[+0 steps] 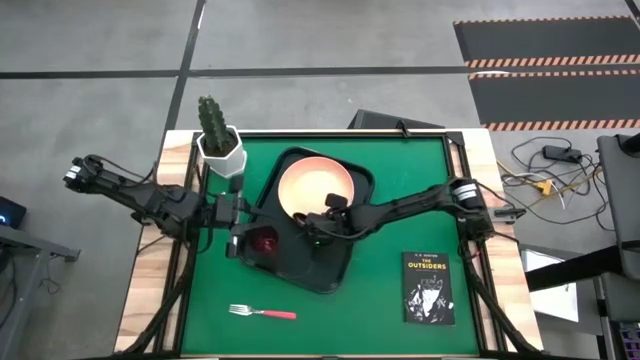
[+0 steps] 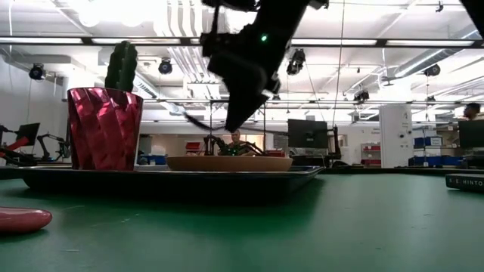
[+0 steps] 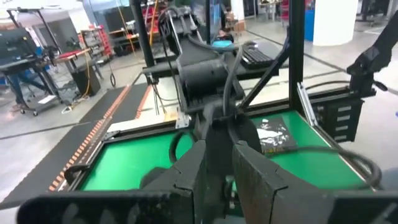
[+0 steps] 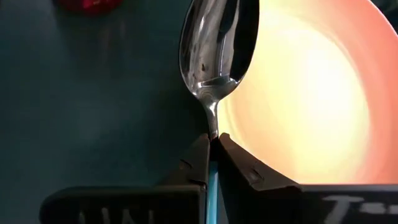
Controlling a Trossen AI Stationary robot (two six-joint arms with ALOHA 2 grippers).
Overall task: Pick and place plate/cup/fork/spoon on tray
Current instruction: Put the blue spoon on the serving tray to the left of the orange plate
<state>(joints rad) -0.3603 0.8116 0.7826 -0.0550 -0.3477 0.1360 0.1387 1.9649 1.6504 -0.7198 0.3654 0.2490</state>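
1. The spoon (image 4: 219, 53) is pinched at its neck by the right gripper (image 4: 212, 155), bowl ahead of the jaws, held over the tray (image 1: 345, 262) beside the plate (image 1: 312, 187), apparently for release.
2. The left gripper (image 1: 237, 215) waits beside the cup (image 1: 265, 240); its jaws are spread.
3. The fork (image 1: 262, 312) lies off the tray, well apart from both jaws.

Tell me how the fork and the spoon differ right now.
The fork lies flat on the green table, off the tray; the spoon is clamped in the right gripper above the tray, beside the plate. The fork's handle is pink-red; the spoon's is light blue. The fork is untouched; the spoon is gripped near its neck. Both are slim, with silver metal heads.
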